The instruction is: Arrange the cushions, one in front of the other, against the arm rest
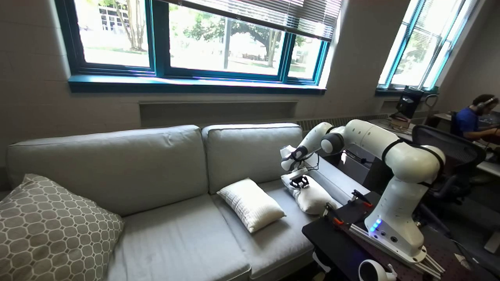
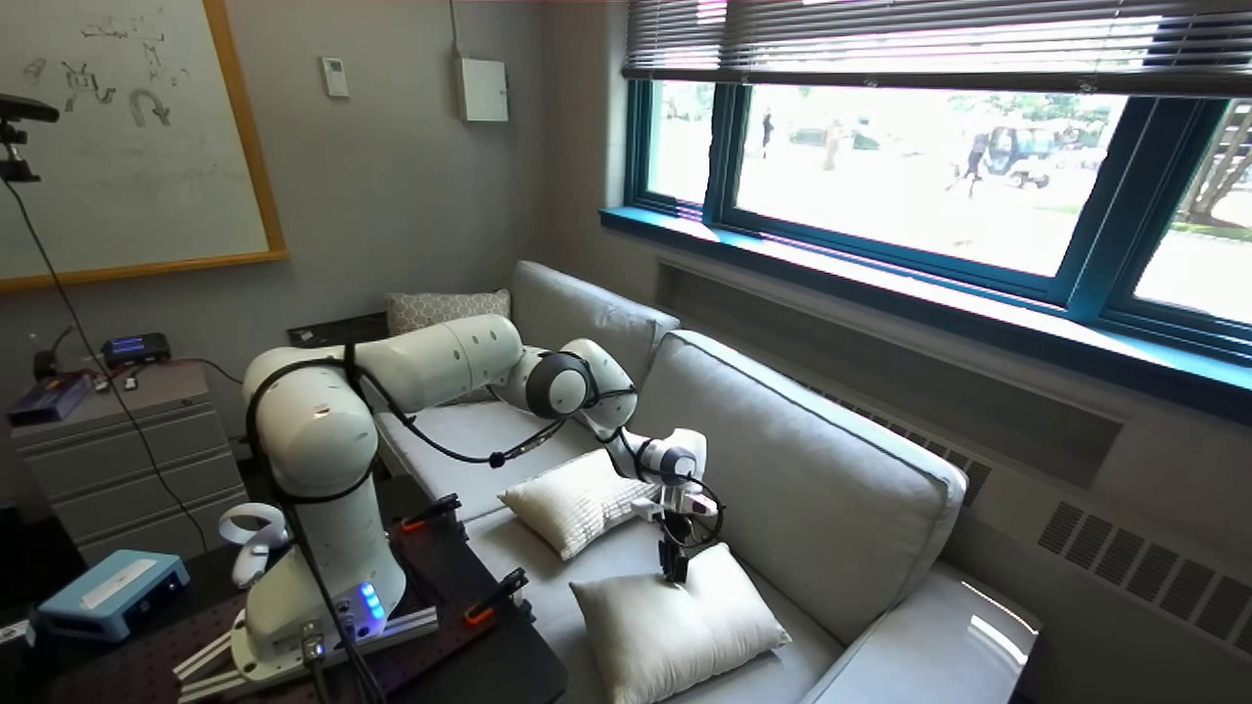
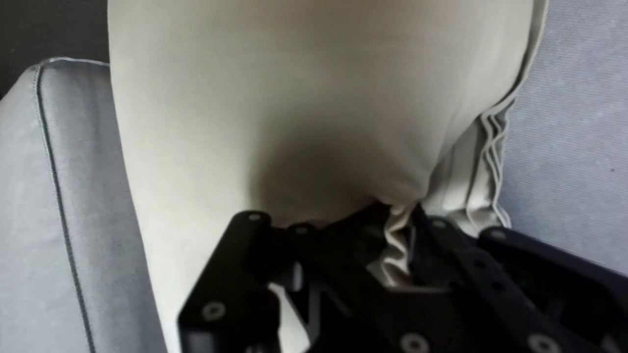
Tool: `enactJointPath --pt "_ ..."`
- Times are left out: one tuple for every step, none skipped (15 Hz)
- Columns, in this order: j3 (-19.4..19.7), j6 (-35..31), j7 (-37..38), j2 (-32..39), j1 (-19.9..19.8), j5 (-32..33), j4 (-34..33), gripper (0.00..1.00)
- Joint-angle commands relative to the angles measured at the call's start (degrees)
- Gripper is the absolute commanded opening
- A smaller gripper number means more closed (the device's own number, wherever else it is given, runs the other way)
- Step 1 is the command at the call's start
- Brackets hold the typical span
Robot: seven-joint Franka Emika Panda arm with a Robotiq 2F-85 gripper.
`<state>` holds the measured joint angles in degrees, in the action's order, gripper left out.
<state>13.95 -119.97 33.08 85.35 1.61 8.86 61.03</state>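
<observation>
One square cream-white fabric cushion (image 2: 685,631) — hem pinched in the black two-fingered hand (image 3: 400,211) — seems at the grasp step; next, shift it towards three o'clock in an exterior view, against the padded grey fabric arm rest (image 2: 934,636).

As I face the sofa (image 1: 168,242), its arm rest (image 2: 929,636) is at the right end. Near it on the right seat (image 1: 273,242) lies a cushion (image 2: 685,636), a fold of its edge inside the gripper (image 3: 400,209). Left of that, apart, lies a second cushion (image 1: 252,205); at the left end, a third cushion (image 1: 58,230). Before the right seat the robot (image 1: 400,201) stands on a table (image 1: 332,239); behind the sofa, a window (image 1: 222,47).
</observation>
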Motion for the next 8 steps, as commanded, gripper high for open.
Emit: enactJointPath --pt "2.1 -3.5 4.2 0.0 -2.8 0.0 1.4 0.00" --pt "2.5 -4.6 5.0 0.0 -3.8 -0.1 1.6 0.00" --pt "3.2 -5.9 6.1 0.0 -5.0 -0.1 2.1 0.01" --pt "3.6 -7.5 6.9 0.0 -6.7 -0.3 2.6 0.01" --pt "4.1 -9.0 7.8 -0.1 -8.1 -0.6 3.2 0.01" --pt "4.7 -10.7 8.4 -0.2 -9.9 -1.0 3.8 0.01" --pt "5.1 -12.1 8.8 -0.4 -11.6 -1.5 4.3 0.01" --pt "5.4 -13.8 9.1 -0.6 -13.4 -2.1 4.8 0.01"
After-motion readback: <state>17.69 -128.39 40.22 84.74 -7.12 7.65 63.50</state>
